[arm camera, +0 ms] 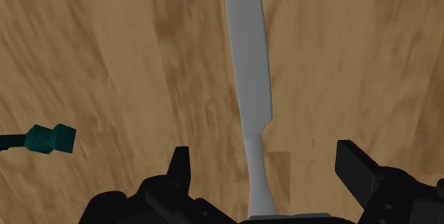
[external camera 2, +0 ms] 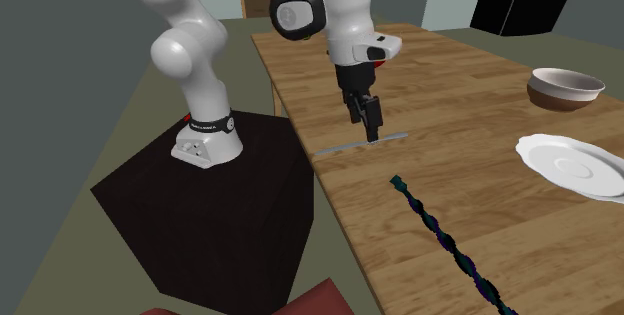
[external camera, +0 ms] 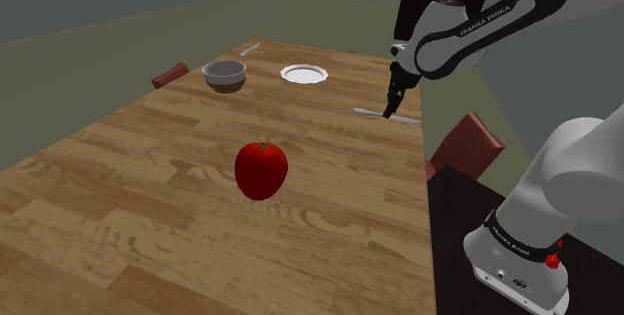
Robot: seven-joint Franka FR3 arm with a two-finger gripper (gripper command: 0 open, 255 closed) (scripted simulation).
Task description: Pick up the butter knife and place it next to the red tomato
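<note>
Squarely within the released pincer [arm camera: 265, 153], butter knife [arm camera: 248, 73] flat on wooden table [arm camera: 107, 59], ungripped

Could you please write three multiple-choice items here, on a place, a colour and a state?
1. On the wooden table, the flat grey butter knife lies: A right under the black two-finger gripper; B at the far end; C in the middle.
2. The round plate is: A green; B white; C yellow.
3. The gripper's fingers are: A shut on the knife; B shut on nothing; C open.
A: the gripper hangs over it. B: it is drawn white. C: they stand apart astride the handle.
</note>
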